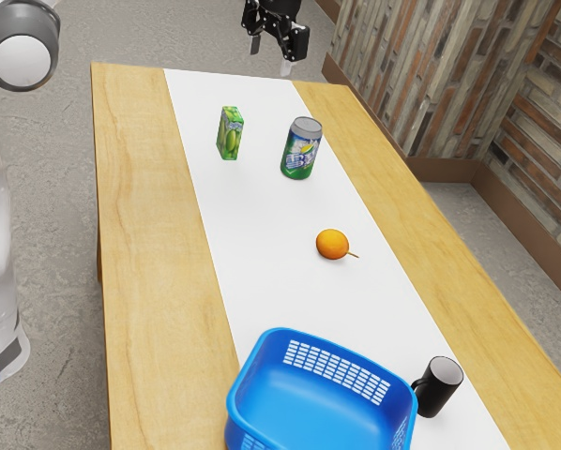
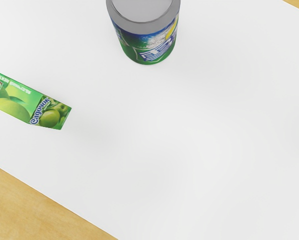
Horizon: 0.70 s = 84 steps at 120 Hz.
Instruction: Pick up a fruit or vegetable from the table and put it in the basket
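At the top of the exterior view my black gripper (image 1: pixel 271 56) hangs high, its two fingers apart with nothing between them. An orange fruit (image 1: pixel 332 244) with a thin stem lies on the white strip in the middle of the table, well away from the gripper. The blue basket (image 1: pixel 274 338), with slotted walls, stands near the exterior view's lower edge. Its visible inside holds nothing, and part of it is cut off by the frame.
A green soda can (image 1: pixel 300 150) (image 2: pixel 148 47) and a green juice box (image 1: pixel 230 133) (image 2: pixel 27 102) stand on the white strip, between gripper and fruit. A black mug (image 1: pixel 437 387) is close beside the basket. Brick-and-wood walls rise beyond the table (image 1: pixel 149 187).
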Motion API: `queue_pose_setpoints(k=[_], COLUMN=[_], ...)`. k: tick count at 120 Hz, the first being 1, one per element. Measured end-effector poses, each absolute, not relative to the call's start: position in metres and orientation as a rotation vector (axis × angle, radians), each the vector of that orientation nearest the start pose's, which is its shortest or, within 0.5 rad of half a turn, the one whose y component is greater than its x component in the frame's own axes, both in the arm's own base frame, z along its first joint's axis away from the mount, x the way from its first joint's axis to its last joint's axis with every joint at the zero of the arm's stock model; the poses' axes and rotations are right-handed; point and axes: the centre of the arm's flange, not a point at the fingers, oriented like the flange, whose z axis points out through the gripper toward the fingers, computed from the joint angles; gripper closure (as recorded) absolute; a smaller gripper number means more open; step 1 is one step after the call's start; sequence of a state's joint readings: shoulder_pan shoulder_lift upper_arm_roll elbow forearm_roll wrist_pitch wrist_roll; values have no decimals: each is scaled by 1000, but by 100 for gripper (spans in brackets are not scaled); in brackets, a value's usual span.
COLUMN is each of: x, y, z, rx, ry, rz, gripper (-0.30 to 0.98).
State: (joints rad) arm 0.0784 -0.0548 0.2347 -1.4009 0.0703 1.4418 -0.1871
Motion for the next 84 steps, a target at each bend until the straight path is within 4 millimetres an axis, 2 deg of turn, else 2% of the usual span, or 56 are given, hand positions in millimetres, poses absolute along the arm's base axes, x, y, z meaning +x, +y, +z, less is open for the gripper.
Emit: queue_pose_setpoints(k=[26, 30, 33, 36, 39, 44, 48, 50, 56, 58, 60, 62, 66, 72, 74, 80, 84], x=[492, 491, 487, 476, 465, 461, 471, 484, 538, 555, 575, 594, 624, 652, 658, 681, 694], y=[171, 170, 168, 163, 149, 105, 59, 36, -29, -44, -49, -42, -8, 37, 46, 71, 80], z=[721, 726, 741, 778, 814, 848, 856, 851, 813, 798, 778, 758, 726, 689, 679, 632, 603], rx=[-2979, -2975, -2966, -2933, -2891, -2857, -2857, -2860, -2889, -2900, -2911, -2916, -2919, -2921, -2923, -2945, -2969], ry=[-777, -780, -779, -772, -744, -626, -488, -415, -205, -155, -130, -136, -191, -255, -263, -278, -274], rz=[-141, -153, -195, -300, -402, -511, -567, -575, -561, -551, -530, -507, -472, -440, -432, -366, -329], gripper=[2, 2, 2, 2, 2, 2, 2, 2, 3, 3, 3, 3, 3, 3, 3, 3, 3])
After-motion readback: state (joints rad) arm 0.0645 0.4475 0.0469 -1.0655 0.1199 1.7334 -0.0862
